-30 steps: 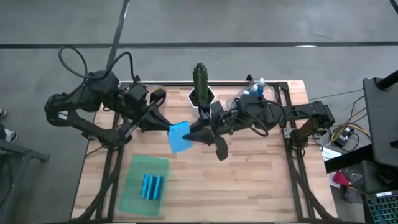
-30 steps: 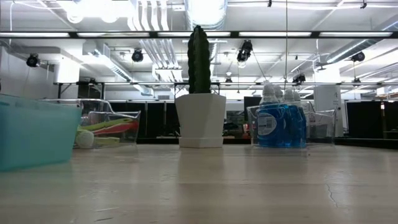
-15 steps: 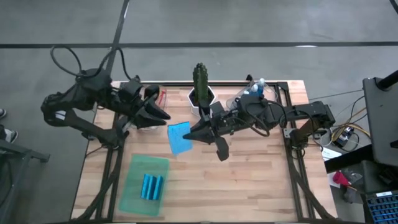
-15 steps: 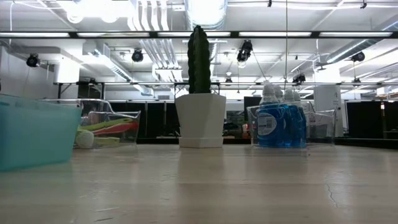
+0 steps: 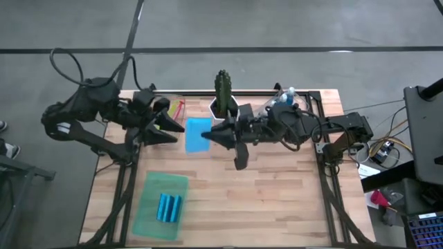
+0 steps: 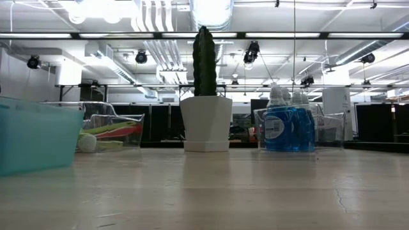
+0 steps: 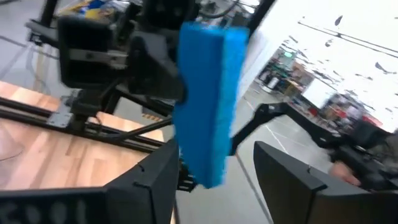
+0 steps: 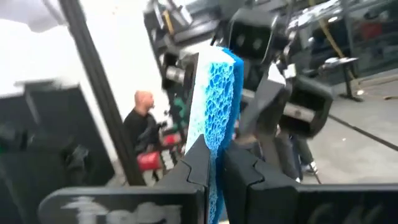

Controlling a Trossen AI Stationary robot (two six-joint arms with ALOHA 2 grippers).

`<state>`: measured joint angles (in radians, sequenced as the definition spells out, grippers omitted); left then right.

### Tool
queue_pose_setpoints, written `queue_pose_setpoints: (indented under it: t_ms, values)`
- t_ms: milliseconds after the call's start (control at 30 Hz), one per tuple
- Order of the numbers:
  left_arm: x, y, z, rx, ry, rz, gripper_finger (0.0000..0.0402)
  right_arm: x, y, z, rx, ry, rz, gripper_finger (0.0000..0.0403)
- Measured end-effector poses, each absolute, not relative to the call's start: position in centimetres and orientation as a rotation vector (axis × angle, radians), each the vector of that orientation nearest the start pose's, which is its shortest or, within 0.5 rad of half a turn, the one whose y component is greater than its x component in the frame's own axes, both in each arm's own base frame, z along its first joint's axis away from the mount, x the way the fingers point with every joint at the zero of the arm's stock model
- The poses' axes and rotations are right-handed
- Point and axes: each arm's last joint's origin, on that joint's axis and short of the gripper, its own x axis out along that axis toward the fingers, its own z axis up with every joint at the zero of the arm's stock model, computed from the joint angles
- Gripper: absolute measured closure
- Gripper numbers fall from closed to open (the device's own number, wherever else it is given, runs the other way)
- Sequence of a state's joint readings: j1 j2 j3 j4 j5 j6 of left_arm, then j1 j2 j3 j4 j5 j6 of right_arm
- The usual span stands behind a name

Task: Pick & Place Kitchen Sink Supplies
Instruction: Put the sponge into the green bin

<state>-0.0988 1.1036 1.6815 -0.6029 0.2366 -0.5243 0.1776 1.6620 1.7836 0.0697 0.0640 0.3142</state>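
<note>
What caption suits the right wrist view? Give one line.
Right end effector clamps a blue sponge upright, facing the left arm beyond.

Wooden table (image 5: 277, 200), green tray (image 5: 147, 205), potted cactus (image 6: 205, 96), clear bins of bottles (image 6: 289, 127) and brushes (image 6: 108, 132)

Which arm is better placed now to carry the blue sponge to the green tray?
The right. Its pincer is shut on the sponge, as its wrist view shows. The left pincer is open beside the sponge, not holding it. The tray, however, lies on the left arm's side.
</note>
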Motion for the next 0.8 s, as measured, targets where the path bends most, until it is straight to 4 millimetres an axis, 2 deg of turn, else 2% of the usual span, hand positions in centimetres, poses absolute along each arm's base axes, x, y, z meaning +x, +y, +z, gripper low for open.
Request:
queue_pose_setpoints:
  t_ms: [333,600,800]
  values:
    - [18.2,-2.1,51.8,-0.551,0.095,-0.197,0.0204,37.0,6.1,47.6,0.432,-0.209,0.072,0.0385]
    - [18.2,-2.2,51.8,-0.578,0.098,-0.220,0.0204,37.2,6.0,46.9,0.424,-0.156,0.002,0.0385]
    - [18.4,-2.0,51.8,-0.583,0.079,-0.139,0.0204,37.2,6.0,46.9,0.422,-0.157,0.000,0.0385]
